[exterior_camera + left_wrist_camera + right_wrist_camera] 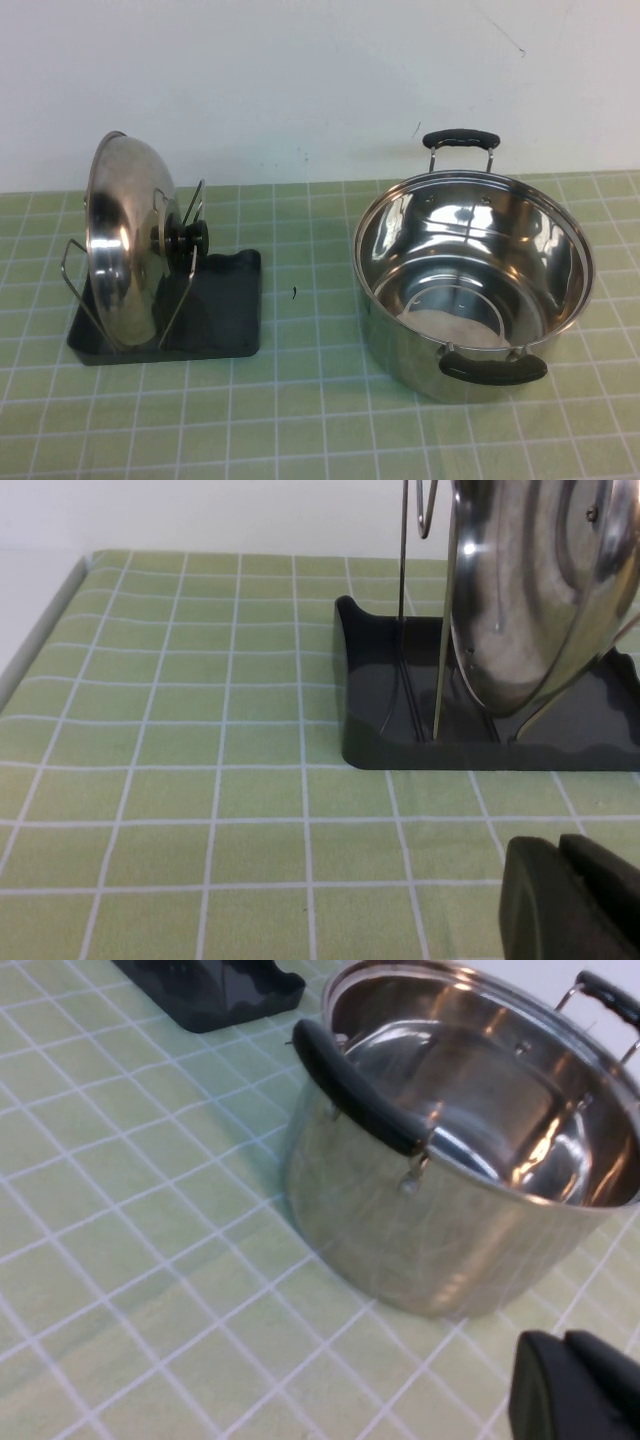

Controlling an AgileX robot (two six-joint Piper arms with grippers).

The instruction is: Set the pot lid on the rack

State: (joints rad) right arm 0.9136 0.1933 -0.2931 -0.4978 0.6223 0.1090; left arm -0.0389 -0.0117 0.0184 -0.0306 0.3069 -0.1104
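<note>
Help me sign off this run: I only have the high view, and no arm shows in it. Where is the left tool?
Observer: The left tool is low over the green mat, short of the rack and touching nothing.
Operator: Is anything in it?
Observer: No. Its fingers meet with nothing between them.
Operator: And the right tool?
Observer: The right tool hangs beside the pot, apart from it, with its fingers together and empty.
</note>
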